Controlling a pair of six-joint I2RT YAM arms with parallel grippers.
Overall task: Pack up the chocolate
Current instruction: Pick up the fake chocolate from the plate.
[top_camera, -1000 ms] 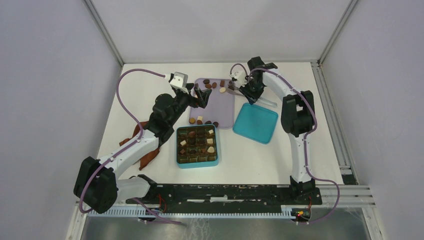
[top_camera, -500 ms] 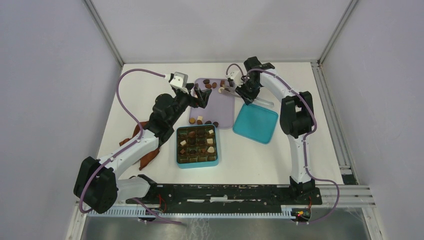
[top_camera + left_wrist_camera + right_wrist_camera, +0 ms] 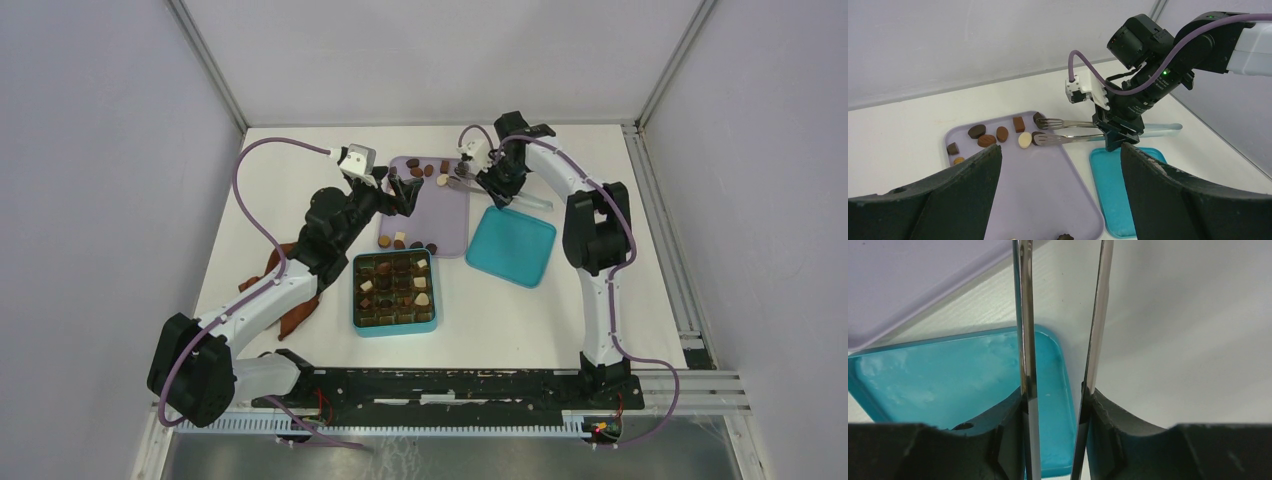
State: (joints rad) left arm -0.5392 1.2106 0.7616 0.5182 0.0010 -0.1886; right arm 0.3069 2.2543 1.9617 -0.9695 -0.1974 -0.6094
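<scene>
Purple tray (image 3: 1048,190): choc (image 3: 1025,140) just by tongs (image 3: 1073,135) in R claw (image 3: 1115,136).

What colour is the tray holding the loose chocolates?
Pale lilac tray, clearest in the left wrist view.

No legible text, label, brand, number or sign in any view. Checked: chocolate (image 3: 1024,140) pieces, teal box (image 3: 355,296), teal lid (image 3: 510,247), lilac tray (image 3: 1038,185), tongs (image 3: 1068,136), white connector block (image 3: 1075,91). Surfaces plain or too small to read.
</scene>
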